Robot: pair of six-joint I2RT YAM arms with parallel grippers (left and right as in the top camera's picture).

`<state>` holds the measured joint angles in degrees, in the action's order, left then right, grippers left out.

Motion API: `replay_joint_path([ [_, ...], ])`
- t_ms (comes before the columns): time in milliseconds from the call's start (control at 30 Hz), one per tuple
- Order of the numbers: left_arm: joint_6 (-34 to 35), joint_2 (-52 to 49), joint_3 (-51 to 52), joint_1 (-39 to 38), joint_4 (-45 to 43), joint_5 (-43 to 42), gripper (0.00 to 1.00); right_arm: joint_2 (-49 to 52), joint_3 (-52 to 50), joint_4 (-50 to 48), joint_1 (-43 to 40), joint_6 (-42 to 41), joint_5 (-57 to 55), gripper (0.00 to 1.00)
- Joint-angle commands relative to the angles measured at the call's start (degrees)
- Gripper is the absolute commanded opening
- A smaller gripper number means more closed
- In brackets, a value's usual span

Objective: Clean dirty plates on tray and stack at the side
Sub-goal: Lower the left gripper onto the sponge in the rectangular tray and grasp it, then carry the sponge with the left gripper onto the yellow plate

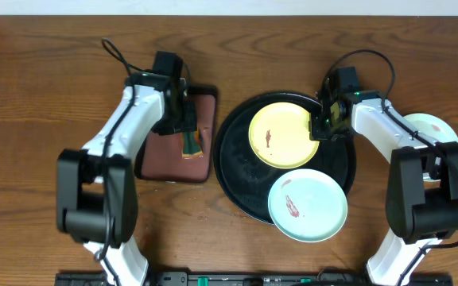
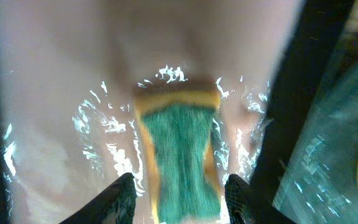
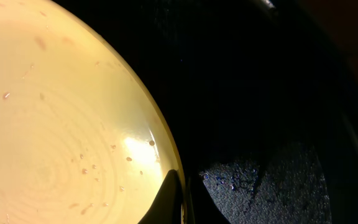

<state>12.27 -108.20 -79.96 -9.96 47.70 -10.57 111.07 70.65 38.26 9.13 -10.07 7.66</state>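
Note:
The large black tray (image 1: 233, 171) holds a pale yellow plate (image 1: 283, 135) with a red-brown smear. A mint-blue plate (image 1: 307, 204), also smeared, lies over the tray's front rim. My right gripper (image 1: 322, 127) is shut on the yellow plate's right rim (image 3: 166, 149), one finger (image 3: 169, 196) on top of it and the other under it. My left gripper (image 1: 189, 127) is over a green and yellow sponge (image 2: 179, 155). Its fingers (image 2: 120, 199) straddle the sponge with thin gaps, so the gripper is open.
The sponge lies in a wet reddish-brown rectangular tray (image 1: 169, 155) left of the black tray. Another pale plate (image 1: 420, 125) sits on the wood tabletop at far right, partly under my right arm. Black tray floor (image 3: 278, 93) fills the right part of the right wrist view.

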Motion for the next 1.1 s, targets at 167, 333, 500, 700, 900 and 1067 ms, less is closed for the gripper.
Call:
replay_joint_path([
  [167, 8.3, 1.1, 3.4, -2.1, 3.6, -0.8, 0.49, 0.8, -0.3, 0.8, 0.0, -0.6, -1.0, 0.01],
  [333, 13.1, 1.1, 8.4, -4.3, -1.2, 0.5, 0.41, 0.8, -0.3, 0.8, 0.0, -0.6, -1.0, 0.01],
  [500, 17.8, 1.1, 13.1, -4.9, -6.6, 5.2, 0.35, 0.8, -0.3, 1.0, 0.0, -0.6, -1.0, 0.01],
  [700, 14.8, 1.1, 16.6, -4.9, -11.3, 5.7, 0.19, 0.8, -0.3, 1.0, 0.0, -1.3, -1.0, 0.01],
  [900, 3.7, 2.0, 11.8, -3.4, -6.1, 5.7, 0.07, 0.8, -0.3, 1.0, 0.0, -1.9, -1.0, 0.01],
  [1067, 2.7, 4.4, 6.8, -2.2, -1.4, 5.7, 0.35, 0.8, -0.3, 1.0, 0.0, -1.9, -1.0, 0.01],
])
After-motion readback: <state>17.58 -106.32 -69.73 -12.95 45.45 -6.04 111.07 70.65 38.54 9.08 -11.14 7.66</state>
